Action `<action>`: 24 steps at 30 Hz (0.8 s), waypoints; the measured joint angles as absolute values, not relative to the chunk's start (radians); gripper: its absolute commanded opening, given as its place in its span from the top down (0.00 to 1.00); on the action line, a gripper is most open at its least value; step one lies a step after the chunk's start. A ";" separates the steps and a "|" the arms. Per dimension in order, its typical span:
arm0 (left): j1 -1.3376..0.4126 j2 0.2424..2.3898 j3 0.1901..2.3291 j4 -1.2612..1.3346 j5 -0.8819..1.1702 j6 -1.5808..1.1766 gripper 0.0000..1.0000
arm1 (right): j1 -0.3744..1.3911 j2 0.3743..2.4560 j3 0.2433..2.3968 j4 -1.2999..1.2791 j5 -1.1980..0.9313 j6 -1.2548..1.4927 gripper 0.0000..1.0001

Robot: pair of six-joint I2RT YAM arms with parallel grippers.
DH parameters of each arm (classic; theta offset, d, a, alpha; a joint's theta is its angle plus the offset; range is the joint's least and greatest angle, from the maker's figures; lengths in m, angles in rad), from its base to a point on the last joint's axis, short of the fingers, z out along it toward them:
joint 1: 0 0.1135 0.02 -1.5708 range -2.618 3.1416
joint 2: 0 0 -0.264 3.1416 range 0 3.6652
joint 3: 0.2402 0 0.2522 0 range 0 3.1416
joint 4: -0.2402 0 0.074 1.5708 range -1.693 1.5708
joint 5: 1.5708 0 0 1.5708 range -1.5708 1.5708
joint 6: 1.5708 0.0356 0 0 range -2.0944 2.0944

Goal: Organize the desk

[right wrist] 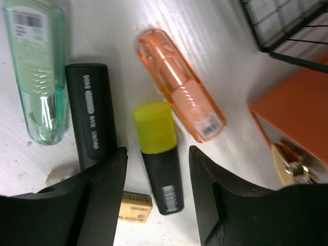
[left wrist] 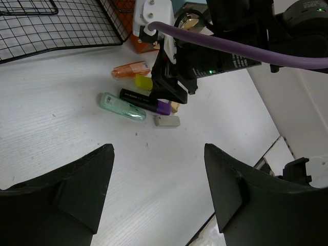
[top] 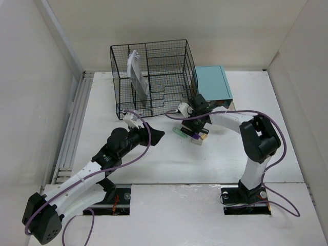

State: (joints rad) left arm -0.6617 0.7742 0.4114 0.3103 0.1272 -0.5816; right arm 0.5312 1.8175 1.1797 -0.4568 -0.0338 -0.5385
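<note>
On the white desk [top: 205,161] lies a cluster of pens: a clear green highlighter [right wrist: 36,66], a black marker [right wrist: 92,113] with a purple cap [left wrist: 163,107], a black highlighter with a yellow cap [right wrist: 155,128] and a clear orange highlighter [right wrist: 179,84]. A yellow eraser [right wrist: 134,206] and a pale grey eraser [left wrist: 167,121] lie beside them. My right gripper [right wrist: 156,154] hangs open, straddling the yellow-capped highlighter with a gap on each side. My left gripper [left wrist: 158,148] is open over bare desk, short of the cluster, with nothing between its fingers.
A black wire-mesh rack [top: 154,77] stands at the back with grey sheets [top: 137,77] upright in it. To its right sits a teal box [top: 212,82], with an orange box face [right wrist: 292,118] close by the pens. White walls border the desk.
</note>
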 measured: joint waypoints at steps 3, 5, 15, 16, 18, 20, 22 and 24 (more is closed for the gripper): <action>-0.662 0.774 0.411 0.310 0.131 -0.582 0.32 | 0.522 1.841 1.193 -0.467 -0.073 -0.545 0.44; -0.662 0.774 0.411 0.310 0.131 -0.582 0.32 | 0.514 1.845 1.201 -0.472 -0.091 -0.552 0.50; -0.662 0.773 0.411 0.310 0.131 -0.582 0.32 | 0.504 1.844 1.209 -0.520 -0.184 -0.585 0.86; -0.662 0.772 0.411 0.310 0.131 -0.582 0.32 | 0.505 1.837 1.209 -0.530 -0.194 -0.588 0.86; -0.662 0.766 0.411 0.310 0.131 -0.582 0.32 | 0.506 1.801 1.209 -0.554 -0.218 -0.599 0.86; -0.662 0.761 0.410 0.310 0.131 -0.582 0.32 | 0.508 1.725 1.208 -0.570 -0.250 -0.610 0.86; -0.662 0.764 0.410 0.310 0.131 -0.582 0.32 | 0.508 1.629 1.209 -0.570 -0.285 -0.620 0.86; -0.662 0.777 0.410 0.314 0.134 -0.582 0.34 | 0.503 1.524 1.211 -0.569 -0.320 -0.629 0.86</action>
State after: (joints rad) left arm -0.6617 0.7769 0.4095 0.3141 0.1345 -0.5823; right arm 0.5030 1.5242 1.2114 -0.5686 -0.3202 -0.6292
